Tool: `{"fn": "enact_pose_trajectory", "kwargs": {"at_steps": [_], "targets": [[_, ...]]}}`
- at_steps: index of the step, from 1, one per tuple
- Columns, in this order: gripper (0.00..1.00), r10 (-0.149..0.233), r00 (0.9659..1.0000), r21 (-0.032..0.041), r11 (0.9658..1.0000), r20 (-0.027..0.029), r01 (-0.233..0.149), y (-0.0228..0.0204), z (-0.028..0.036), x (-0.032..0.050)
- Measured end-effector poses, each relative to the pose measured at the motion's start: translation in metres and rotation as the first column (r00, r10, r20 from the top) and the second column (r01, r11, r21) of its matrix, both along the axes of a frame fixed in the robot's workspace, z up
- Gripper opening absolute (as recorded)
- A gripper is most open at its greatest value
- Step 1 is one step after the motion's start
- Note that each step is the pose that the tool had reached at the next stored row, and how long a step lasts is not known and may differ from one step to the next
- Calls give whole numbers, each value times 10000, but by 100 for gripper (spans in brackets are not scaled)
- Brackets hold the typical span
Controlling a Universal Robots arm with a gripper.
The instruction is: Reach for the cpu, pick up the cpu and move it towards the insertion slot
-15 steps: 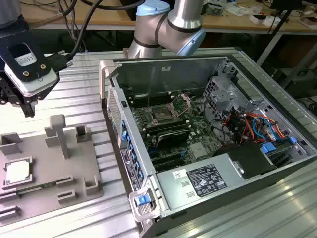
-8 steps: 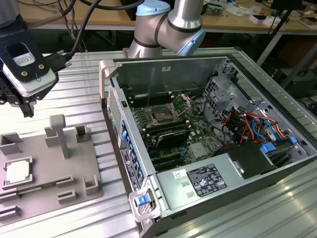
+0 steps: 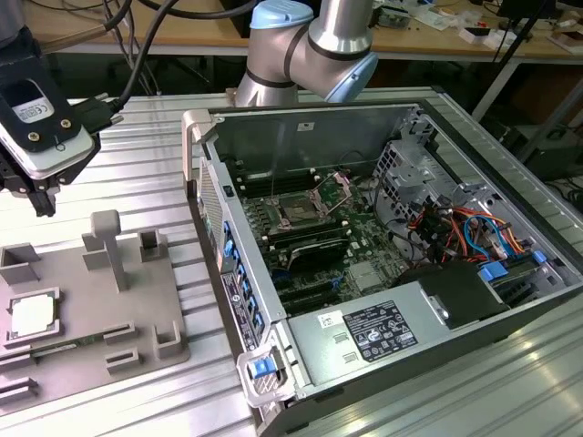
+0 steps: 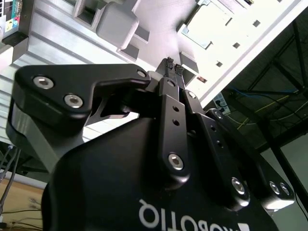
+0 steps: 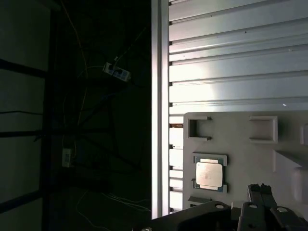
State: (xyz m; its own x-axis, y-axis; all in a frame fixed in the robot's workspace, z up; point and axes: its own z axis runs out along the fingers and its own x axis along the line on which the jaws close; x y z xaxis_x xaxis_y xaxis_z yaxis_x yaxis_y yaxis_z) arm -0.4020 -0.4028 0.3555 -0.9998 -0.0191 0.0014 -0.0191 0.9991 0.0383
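The cpu (image 3: 32, 315) is a pale silvery square chip lying flat in a recess of the grey fixture plate (image 3: 137, 319), at the exterior view's left. It also shows in both wrist views as the cpu (image 5: 209, 173) and cpu (image 4: 206, 25). My gripper (image 3: 40, 197) hangs above the plate's far edge, well clear of the chip, with its black fingertips (image 4: 169, 64) together and nothing between them. The insertion slot (image 3: 300, 210) is a dark square socket with its silver frame hinged up, on the motherboard inside the open computer case (image 3: 383, 118).
Upright grey posts and brackets (image 3: 107, 244) stand on the fixture plate between the chip and the case. The case's rear wall (image 3: 228, 273) rises beside the plate. A labelled power-supply box (image 3: 378, 330) and bundled cables (image 3: 465, 228) fill the case's near and right side. Ribbed aluminium tabletop (image 5: 231, 62) surrounds everything.
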Motion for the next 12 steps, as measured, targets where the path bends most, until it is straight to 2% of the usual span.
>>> {"fn": "enact_pose_trajectory", "kwargs": {"at_steps": [12], "targets": [[11,0,10000,-1,10000,0,0,0,0,-19]]}}
